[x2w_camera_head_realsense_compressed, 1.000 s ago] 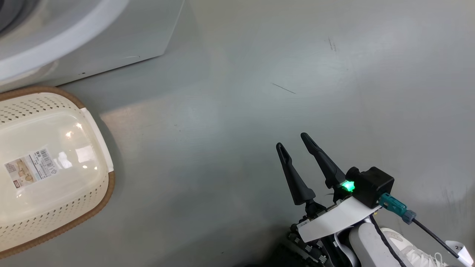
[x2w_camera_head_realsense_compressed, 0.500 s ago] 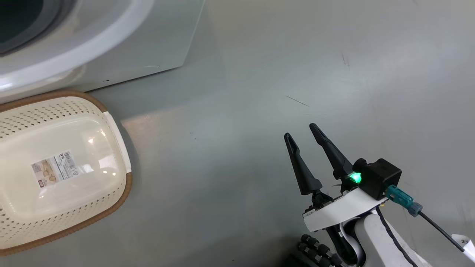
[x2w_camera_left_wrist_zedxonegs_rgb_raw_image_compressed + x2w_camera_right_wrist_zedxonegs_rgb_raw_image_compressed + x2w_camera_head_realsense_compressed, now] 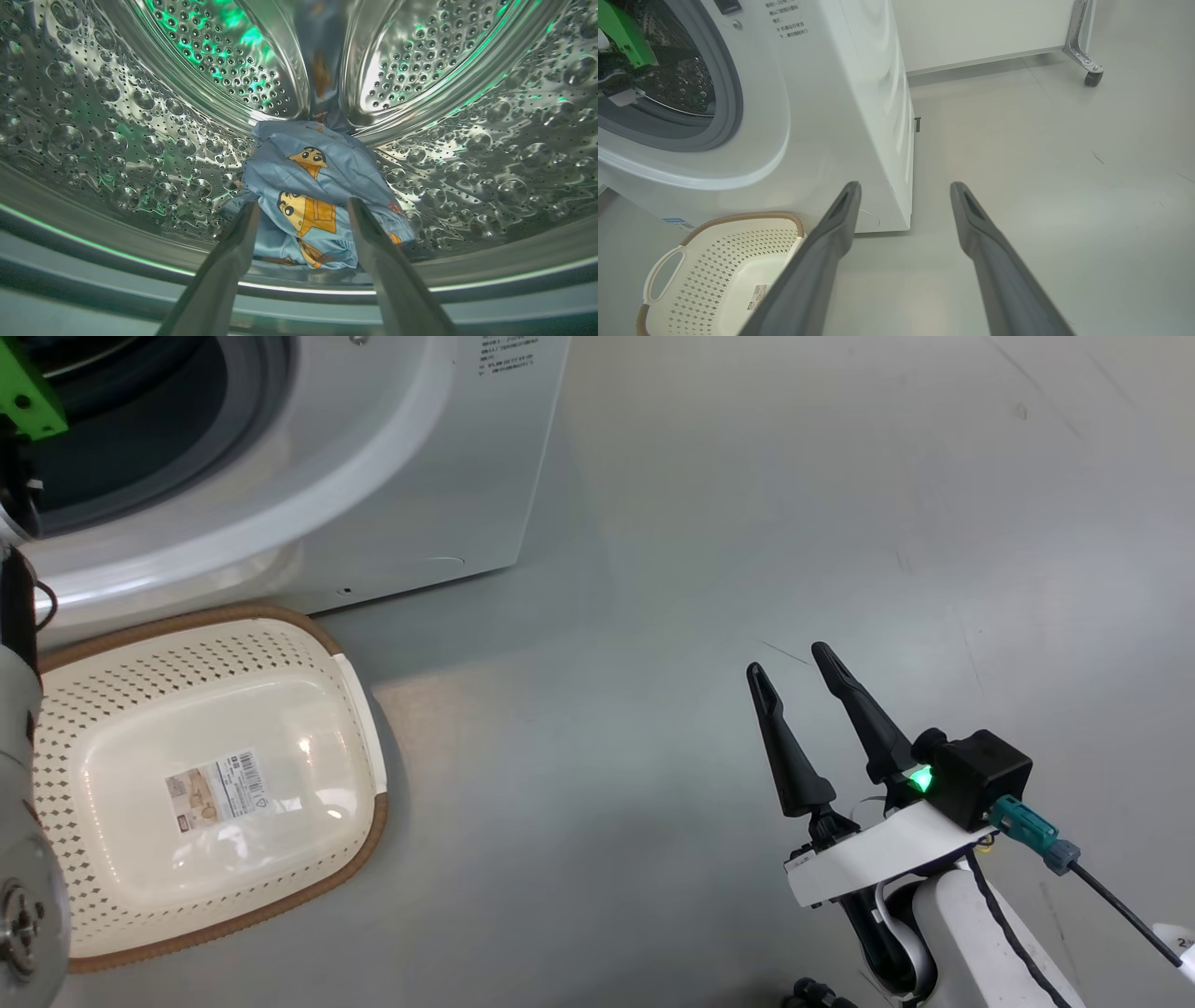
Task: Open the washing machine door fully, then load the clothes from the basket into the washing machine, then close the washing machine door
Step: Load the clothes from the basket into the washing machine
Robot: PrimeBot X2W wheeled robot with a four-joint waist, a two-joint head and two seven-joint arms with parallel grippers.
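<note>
The washing machine (image 3: pixel 373 476) stands at the upper left with its round opening uncovered; its door is out of view. In the left wrist view my left gripper (image 3: pixel 303 205) is inside the steel drum (image 3: pixel 140 116), open. The light blue clothes (image 3: pixel 317 177) lie bunched on the drum's bottom just past the fingertips, which do not grip them. The cream basket (image 3: pixel 121 681) sits on the floor before the machine with only a label in it. My right gripper (image 3: pixel 787 659) hovers open above the floor, to the right of the basket (image 3: pixel 719 252) and the machine (image 3: pixel 831 93).
Grey floor (image 3: pixel 747 476) stretches to the right of the machine. A metal leg with a caster (image 3: pixel 1087 70) stands under a white panel at the back. My left forearm (image 3: pixel 19 784) runs along the left edge, above the basket.
The head camera has tilted up and moved, so more of the machine's opening and basket shows, and my left forearm has come into view. The right gripper stays open.
</note>
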